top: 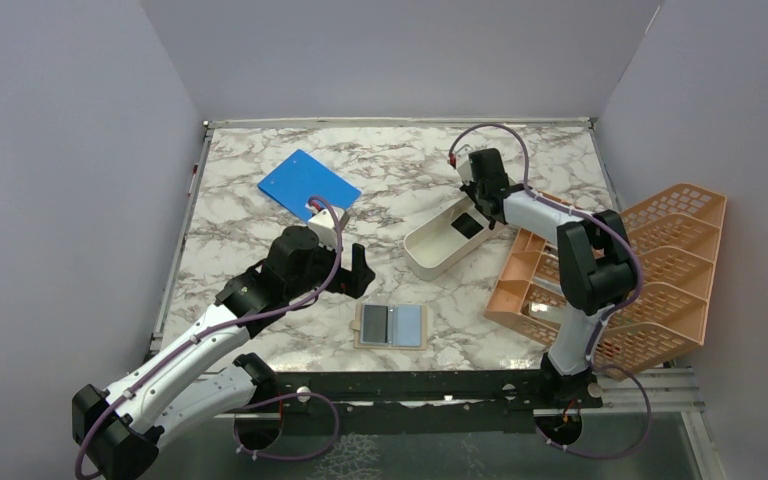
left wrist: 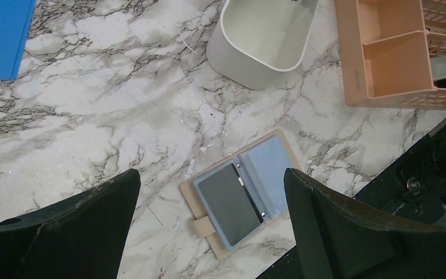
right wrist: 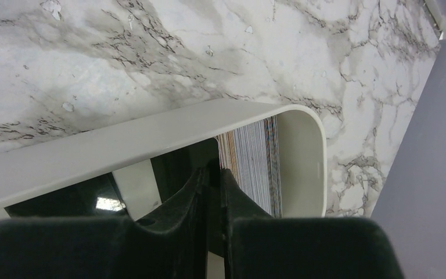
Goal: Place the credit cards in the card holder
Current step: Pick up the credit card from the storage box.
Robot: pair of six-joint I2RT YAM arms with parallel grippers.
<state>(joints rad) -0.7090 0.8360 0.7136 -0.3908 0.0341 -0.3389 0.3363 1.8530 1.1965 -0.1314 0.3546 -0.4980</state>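
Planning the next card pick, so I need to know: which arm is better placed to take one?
Right. The right gripper is down inside the white tray, jaws nearly together beside the upright credit cards. The left gripper hovers open near the card holder, apart from the tray.
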